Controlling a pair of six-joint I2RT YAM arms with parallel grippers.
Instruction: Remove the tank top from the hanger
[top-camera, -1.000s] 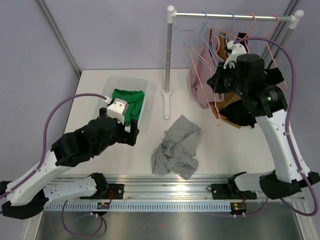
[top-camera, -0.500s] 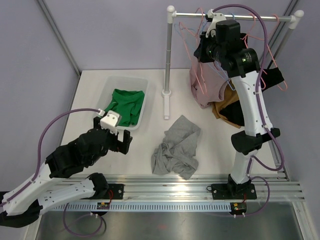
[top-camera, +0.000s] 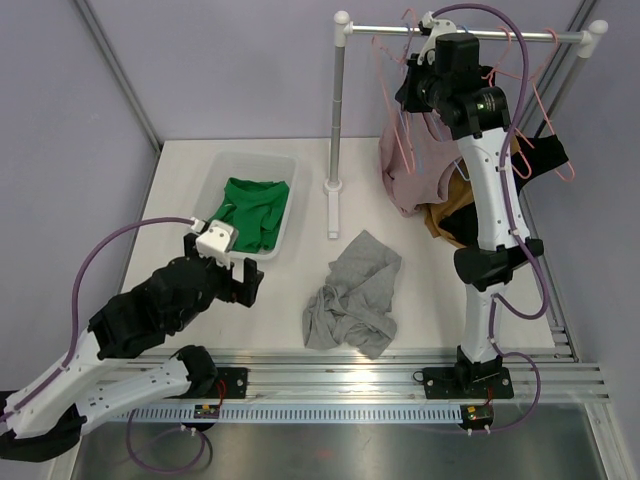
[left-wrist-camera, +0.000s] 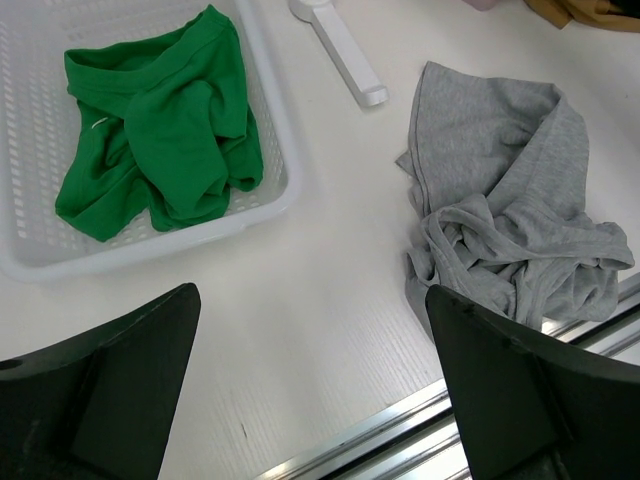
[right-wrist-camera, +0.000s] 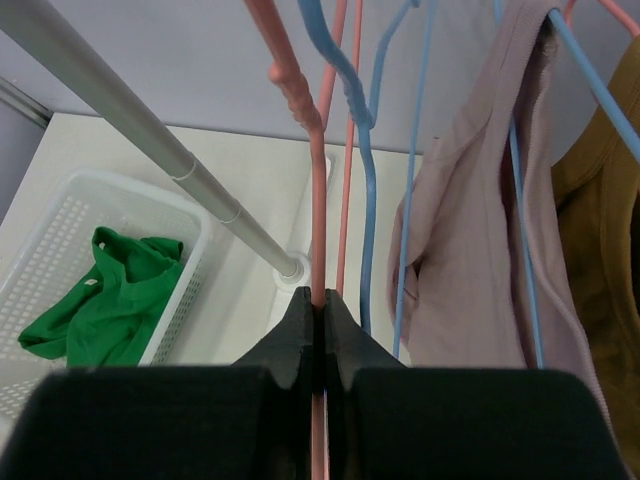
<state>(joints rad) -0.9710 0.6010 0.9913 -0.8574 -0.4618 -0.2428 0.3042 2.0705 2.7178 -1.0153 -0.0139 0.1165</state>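
No text, brand, number or sign is showing legibly in any view. A small white tag (left-wrist-camera: 97, 123) is lying on the green garment (left-wrist-camera: 160, 150) inside the white basket (left-wrist-camera: 275, 150), but whatever is printed on it is too small to read in either wrist view. Two small circuit boards (top-camera: 208, 410) are sitting on the rail (top-camera: 340, 385) at the near edge of the tabletop, showing only tiny coloured specks that are not resolving into letters or figures.
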